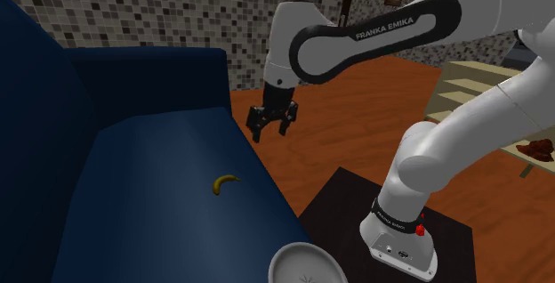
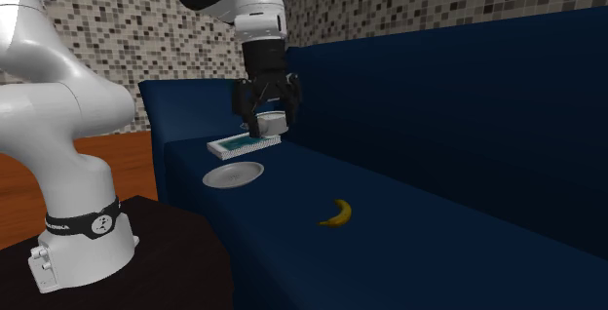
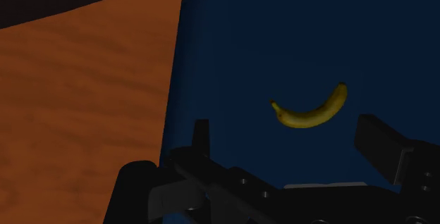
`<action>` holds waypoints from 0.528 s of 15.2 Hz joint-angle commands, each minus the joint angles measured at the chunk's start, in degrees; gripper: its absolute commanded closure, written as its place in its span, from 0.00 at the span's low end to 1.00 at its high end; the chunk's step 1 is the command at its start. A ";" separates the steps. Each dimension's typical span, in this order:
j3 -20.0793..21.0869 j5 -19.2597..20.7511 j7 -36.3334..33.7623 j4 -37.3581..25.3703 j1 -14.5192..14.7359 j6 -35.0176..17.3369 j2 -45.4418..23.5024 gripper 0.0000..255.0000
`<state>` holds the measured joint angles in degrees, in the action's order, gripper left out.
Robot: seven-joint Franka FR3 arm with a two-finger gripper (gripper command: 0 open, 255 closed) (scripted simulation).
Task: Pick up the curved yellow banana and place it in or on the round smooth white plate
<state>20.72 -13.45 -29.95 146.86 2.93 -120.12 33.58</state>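
Mosaic-tiled wall in grey and brown backs the scene, with an orange wooden floor below it. Largest on that floor is a dark blue sofa, whose broad seat carries most of the loose things. Beside the sofa, the white arm rises from its dark stand and reaches out above the seat's front edge. At its end the black end effector hangs in the air over that edge, its fingers spread apart and holding nothing. A round white plate lies flat on the seat close to the front edge, near the stand. In the second exterior view a flat white box with a teal face lies on the seat just behind the plate. The curved yellow banana lies on its side on the bare seat, well apart from the plate and below the end effector; in the wrist view it sits ahead of the spread fingers, touching neither.
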 commanded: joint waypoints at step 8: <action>14.51 7.28 -20.54 -5.79 -5.24 -16.40 -19.10 0.00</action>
<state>33.30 -8.12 -47.17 142.47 -1.32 -134.80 17.35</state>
